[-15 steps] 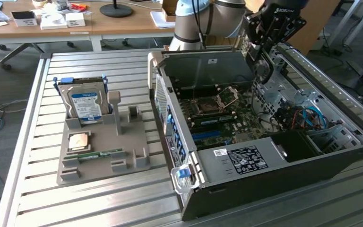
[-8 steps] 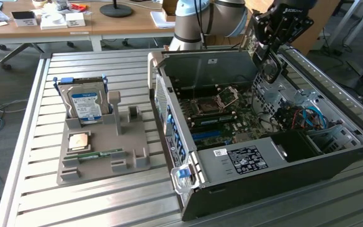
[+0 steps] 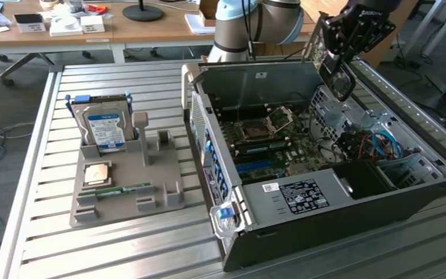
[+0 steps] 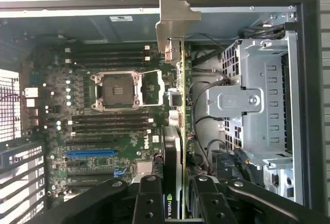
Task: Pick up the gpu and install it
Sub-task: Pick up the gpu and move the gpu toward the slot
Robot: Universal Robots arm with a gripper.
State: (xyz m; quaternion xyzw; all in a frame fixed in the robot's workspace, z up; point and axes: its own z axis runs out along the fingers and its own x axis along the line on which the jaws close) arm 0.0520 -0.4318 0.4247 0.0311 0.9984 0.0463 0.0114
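Observation:
The gpu (image 3: 337,78) hangs upright above the open computer case (image 3: 308,232), over its far right side, its black round fan facing outward. My gripper (image 3: 335,49) is shut on the card's upper part. In the wrist view the gpu (image 4: 182,90) appears edge-on, a thin green board with its silver end bracket (image 4: 174,15) farthest from me, gripped between my black fingers (image 4: 149,201). Beneath it lies the motherboard (image 4: 103,131) with an open CPU socket (image 4: 116,91) and a blue slot (image 4: 90,153). The card hovers between the socket and the drive cage (image 4: 258,100).
On the exterior view's left, a grey holder tray (image 3: 169,197) carries a silver hard drive (image 3: 105,128), a CPU chip (image 3: 97,173) and a memory stick (image 3: 126,189). Coloured cables (image 3: 378,145) lie inside the case near the cage. A desk (image 3: 153,26) stands behind.

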